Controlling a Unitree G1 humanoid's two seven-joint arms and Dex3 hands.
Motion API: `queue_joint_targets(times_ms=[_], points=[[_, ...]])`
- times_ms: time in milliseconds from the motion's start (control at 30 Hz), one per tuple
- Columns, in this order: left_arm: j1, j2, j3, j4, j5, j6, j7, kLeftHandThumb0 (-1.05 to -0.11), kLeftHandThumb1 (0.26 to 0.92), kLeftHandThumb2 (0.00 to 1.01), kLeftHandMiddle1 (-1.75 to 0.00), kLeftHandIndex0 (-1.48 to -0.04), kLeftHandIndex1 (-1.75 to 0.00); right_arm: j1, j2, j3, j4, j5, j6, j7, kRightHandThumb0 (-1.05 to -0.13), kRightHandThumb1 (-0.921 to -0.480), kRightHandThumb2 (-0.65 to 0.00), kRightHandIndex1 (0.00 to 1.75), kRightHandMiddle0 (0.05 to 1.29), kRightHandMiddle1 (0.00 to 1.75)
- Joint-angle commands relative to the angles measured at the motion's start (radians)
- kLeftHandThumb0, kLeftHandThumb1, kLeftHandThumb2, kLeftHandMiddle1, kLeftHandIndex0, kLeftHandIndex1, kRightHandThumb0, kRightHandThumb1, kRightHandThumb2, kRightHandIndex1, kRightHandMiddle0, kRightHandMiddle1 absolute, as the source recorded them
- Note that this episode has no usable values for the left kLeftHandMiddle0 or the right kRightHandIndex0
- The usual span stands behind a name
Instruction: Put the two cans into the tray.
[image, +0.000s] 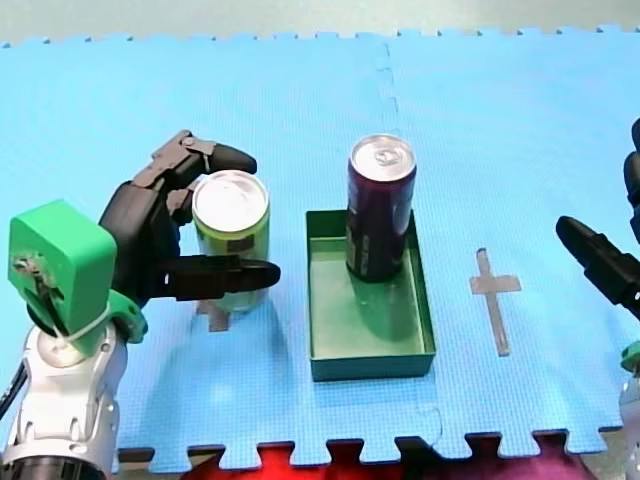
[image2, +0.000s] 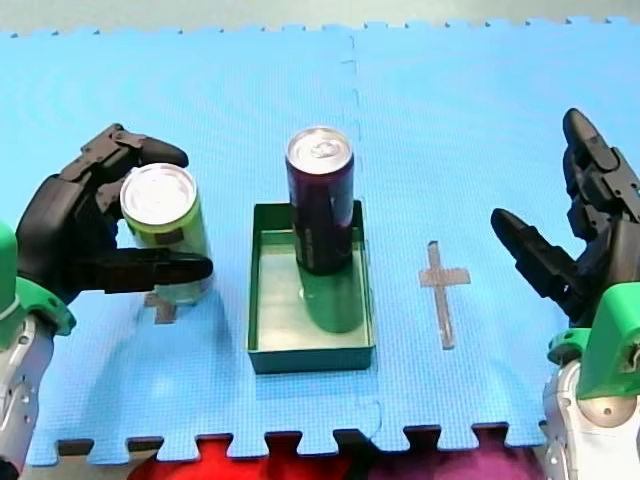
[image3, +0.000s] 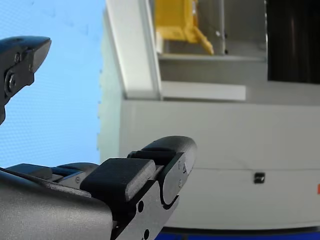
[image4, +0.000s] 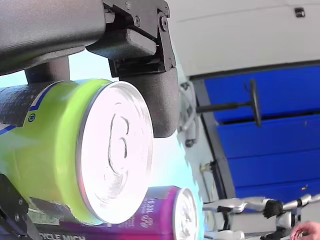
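Observation:
A lime-green can (image: 232, 235) is held upright above the blue mat, just left of the green tray (image: 370, 365). My left hand (image: 252, 215) is shut on it, thumb in front and fingers curled behind its top. The second wrist view shows this green can (image4: 75, 160) between the black fingers (image4: 155, 95), with the purple can (image4: 160, 215) beyond it. That purple can (image: 380, 210) stands upright inside the tray at its far end. My right hand (image2: 540, 180) is at the right edge of the mat, holding nothing.
A grey tape cross (image: 493, 290) lies on the mat right of the tray, and another (image: 215, 318) shows beneath the green can. The mat's jigsaw front edge (image: 330, 450) runs close to me.

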Motion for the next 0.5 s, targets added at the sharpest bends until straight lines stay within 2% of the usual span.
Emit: queue_joint_targets(times_ms=[0, 167, 467], points=[[0.007, 0.009, -0.007, -0.053, -0.001, 0.017, 0.011, -0.238, 0.7, 0.12, -1.75, -0.53, -1.75, 0.004, -0.007, -0.002, -0.011, -0.003, 0.006, -0.003, -0.254, -0.722, -0.001, 0.0, 0.62, 0.0], [0.016, 0.011, -0.013, -0.087, -0.008, 0.04, 0.017, -0.241, 0.696, 0.13, -1.75, -0.54, -1.75, 0.005, -0.009, -0.002, -0.014, -0.003, 0.011, -0.003, -0.25, -0.724, -0.001, 0.0, 0.62, 0.0], [0.026, 0.001, -0.013, -0.137, -0.035, 0.065, 0.025, -0.245, 0.686, 0.14, -1.75, -0.54, -1.75, 0.003, -0.012, -0.004, -0.003, -0.005, 0.005, -0.004, -0.242, -0.725, -0.001, 0.0, 0.62, 0.0]])
